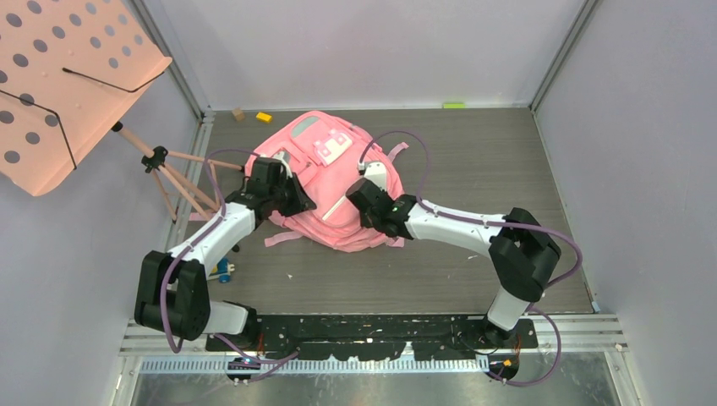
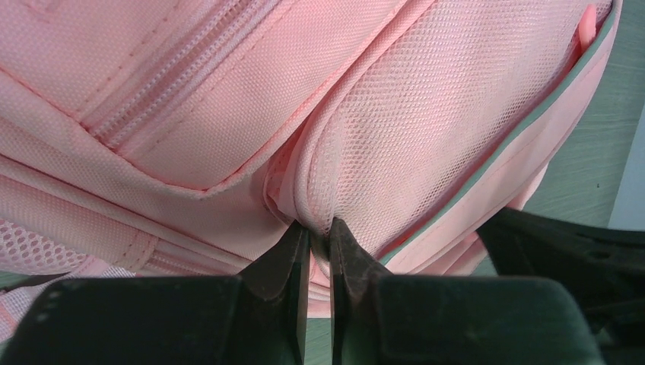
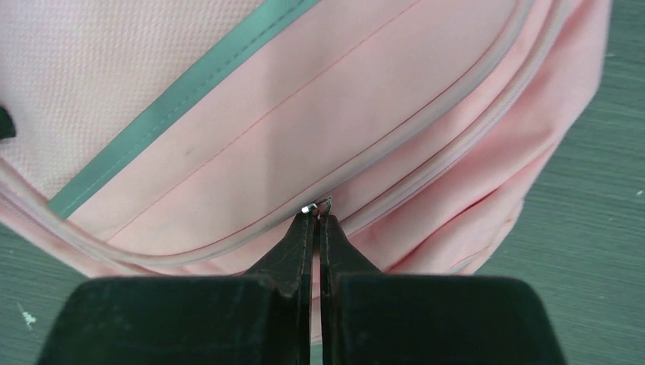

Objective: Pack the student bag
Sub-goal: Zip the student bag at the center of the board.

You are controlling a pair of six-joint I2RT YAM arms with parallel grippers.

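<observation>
Grey wood-grain desk (image 1: 473, 254) carries the pink student bag (image 1: 325, 169), lying right of the music stand (image 1: 68, 76). The left gripper (image 2: 318, 228) pinches its mesh-pocket fold (image 2: 304, 190), and the right gripper (image 3: 316, 220) is clamped on its zipper pull (image 3: 318, 205).

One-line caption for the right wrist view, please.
Right pincer, tips closed at the metal zipper pull on the pink student bag.

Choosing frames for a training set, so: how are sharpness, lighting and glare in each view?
Top external: even, soft light, sharp, faint shadows beside the student bag. Left wrist: the bag's mesh is crisp; the left claw, shut on a fabric fold, is dark and soft. Right wrist: the weave looks softer, with a small glint on the zipper pull pinched in the right claw.
</observation>
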